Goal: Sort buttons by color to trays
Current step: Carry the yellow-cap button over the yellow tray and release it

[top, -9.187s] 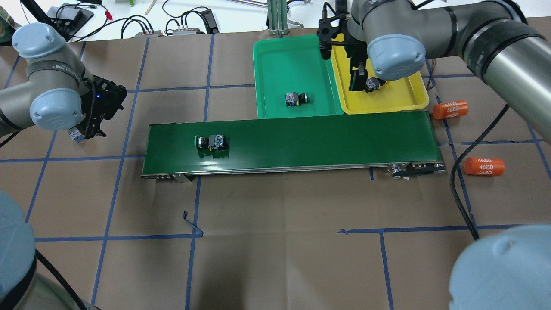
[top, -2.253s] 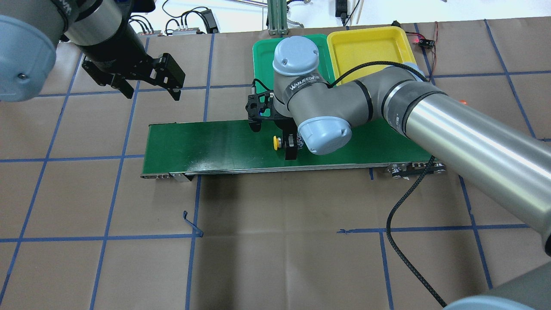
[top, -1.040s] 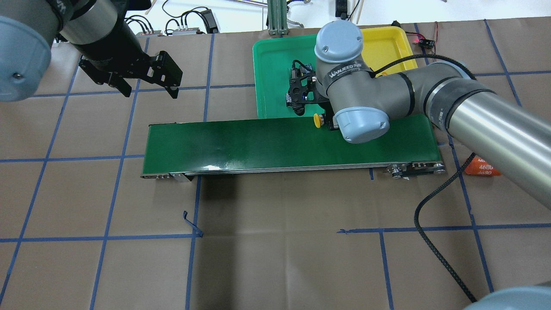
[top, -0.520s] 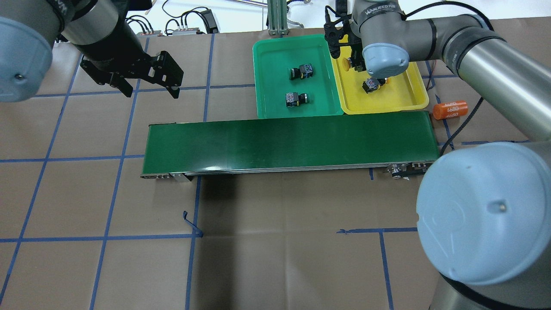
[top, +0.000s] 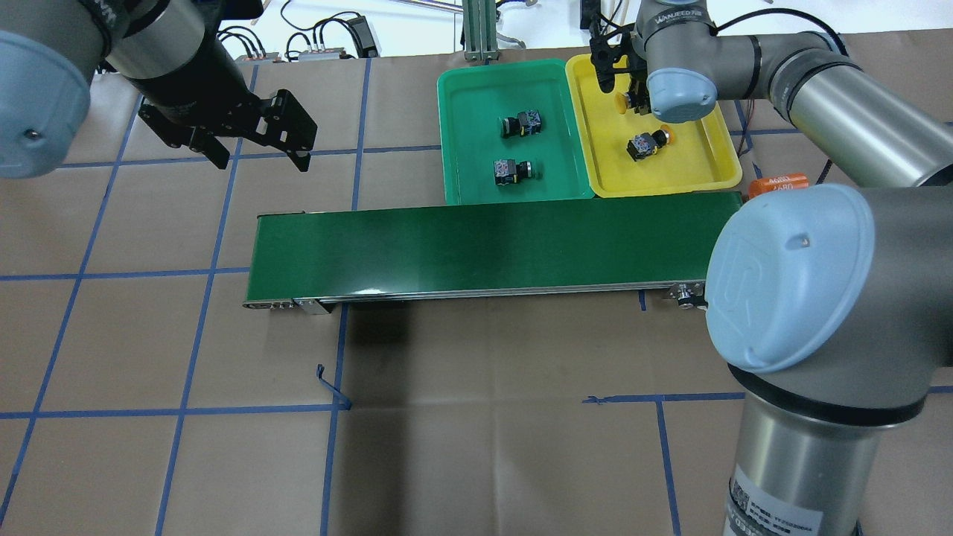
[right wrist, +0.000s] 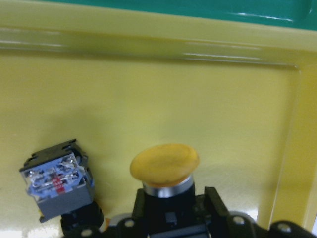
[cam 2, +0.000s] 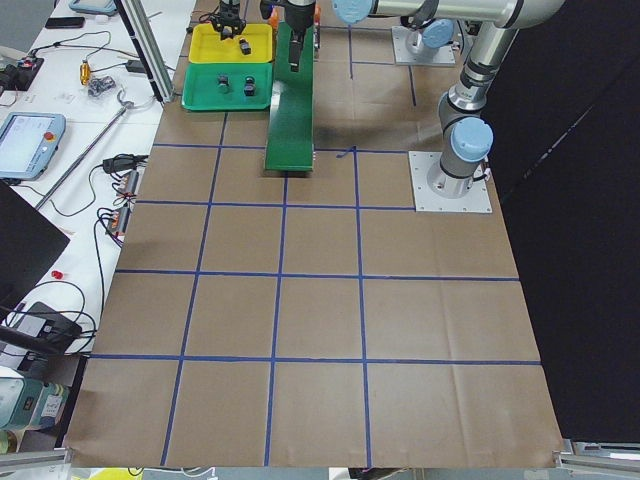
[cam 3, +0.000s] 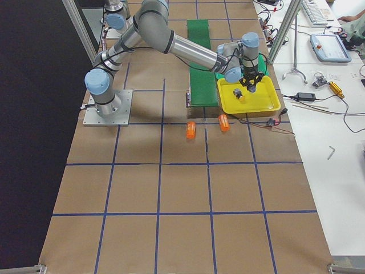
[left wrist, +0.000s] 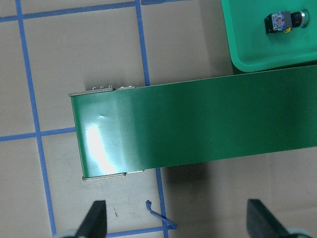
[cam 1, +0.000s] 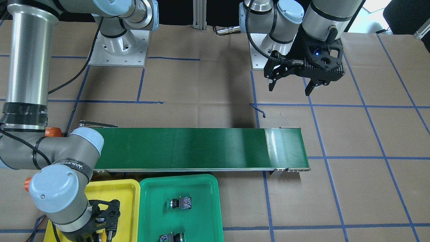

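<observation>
On the brown paper-covered counter (top: pixel 476 447), the long dark green conveyor belt (top: pixel 491 249) lies nearest. Nothing rests on it, so I judge that no button waits there to be picked. The left hand (top: pixel 262 160) hangs high above the belt's left end, fingers spread and nothing between them; it seems parked out of the way.

Behind the belt, the teal-green plastic tray (top: pixel 476 89) holds the first green-capped button (top: pixel 512 170) and, farther back, the second green-capped button (top: pixel 520 125), both on their sides and apart from each other. Just beside it, the bright yellow plastic tray (top: pixel 700 167) holds the lying yellow-capped button (top: pixel 646 144).

At the far part of this tray the right hand (right wrist: pixel 173 213) is clenched on the black body of the held yellow-capped button (right wrist: pixel 165 166), low over the tray floor, probably for a gentle release. Whether the button already touches the floor, I cannot tell. This placing looks like the last step.
</observation>
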